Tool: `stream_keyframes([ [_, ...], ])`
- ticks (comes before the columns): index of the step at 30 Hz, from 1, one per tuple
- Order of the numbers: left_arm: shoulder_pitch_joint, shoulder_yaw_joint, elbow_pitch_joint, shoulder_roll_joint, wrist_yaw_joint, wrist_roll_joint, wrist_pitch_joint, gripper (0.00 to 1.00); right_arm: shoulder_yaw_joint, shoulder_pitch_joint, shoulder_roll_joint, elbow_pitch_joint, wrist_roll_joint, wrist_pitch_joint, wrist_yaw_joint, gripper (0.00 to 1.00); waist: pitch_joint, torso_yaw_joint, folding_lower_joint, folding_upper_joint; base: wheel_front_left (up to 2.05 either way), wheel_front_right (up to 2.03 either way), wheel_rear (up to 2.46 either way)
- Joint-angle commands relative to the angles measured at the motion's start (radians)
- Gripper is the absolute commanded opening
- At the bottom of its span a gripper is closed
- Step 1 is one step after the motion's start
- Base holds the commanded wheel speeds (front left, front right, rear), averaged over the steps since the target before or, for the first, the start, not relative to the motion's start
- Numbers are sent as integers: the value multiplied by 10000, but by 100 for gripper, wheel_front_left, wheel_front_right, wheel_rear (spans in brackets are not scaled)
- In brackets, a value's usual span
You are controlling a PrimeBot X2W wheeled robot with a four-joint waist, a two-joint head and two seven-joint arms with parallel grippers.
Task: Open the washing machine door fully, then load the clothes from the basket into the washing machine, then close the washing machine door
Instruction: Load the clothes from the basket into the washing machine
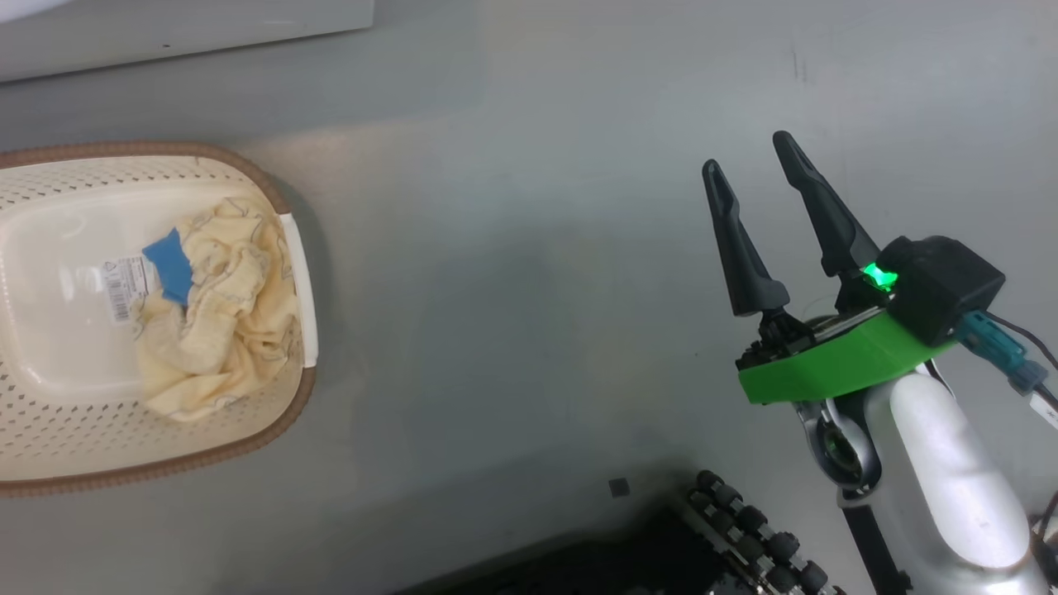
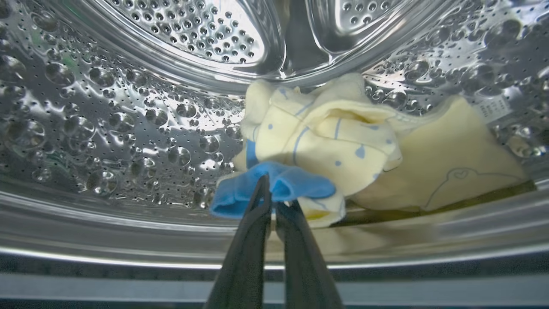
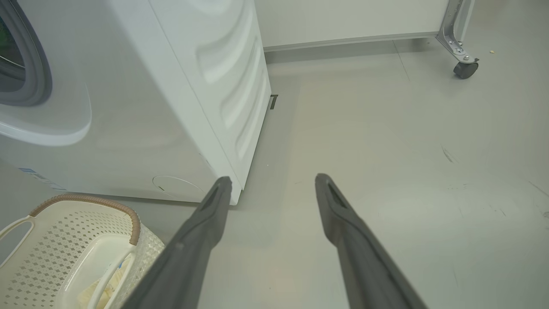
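Note:
My left gripper reaches inside the washing machine's steel drum and is shut on the blue cuff of pale yellow clothes lying on the drum floor. More yellow clothes with a blue cuff lie in the cream basket on the floor at the left. My right gripper hovers open and empty over bare floor, well right of the basket. In the right wrist view the right gripper points past the corner of the white washing machine, with the basket at lower left. The washing machine door opening is partly in view.
A white edge runs along the top left of the head view. My dark wheeled base sits at the bottom. A frame leg on a castor stands at the far right, against a white wall.

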Motion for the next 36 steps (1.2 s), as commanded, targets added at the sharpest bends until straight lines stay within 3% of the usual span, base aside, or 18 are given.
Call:
stream_keyframes([
  [1,-432,208,-200,421,27,-72,-107,0,166,53,40,-295,10,-67,-27,100,89,-60,0,0,0,0,0],
  [16,-1526,381,233,136,250,-308,-1818,0,305,42,46,-351,86,-67,-27,100,648,-409,0,0,0,0,0],
  [17,-1559,375,304,125,279,-311,-1866,20,310,28,46,-340,99,-67,-27,100,655,-418,0,0,0,0,0],
  [18,-1582,346,362,126,314,-285,-1938,92,307,15,47,-330,114,-67,-27,100,656,-424,0,0,0,0,0],
  [19,-1599,328,427,112,331,-279,-1994,100,292,4,47,-321,127,-67,-27,100,654,-422,0,0,0,0,0],
  [28,-1244,116,908,-230,51,-420,-2521,100,28,-37,49,-278,4,-67,-27,100,178,-12,0,0,0,0,0],
  [36,-148,49,1102,-680,-209,-938,-2945,100,-314,103,-88,-269,-205,-67,-27,100,-929,710,0,0,0,0,0],
])
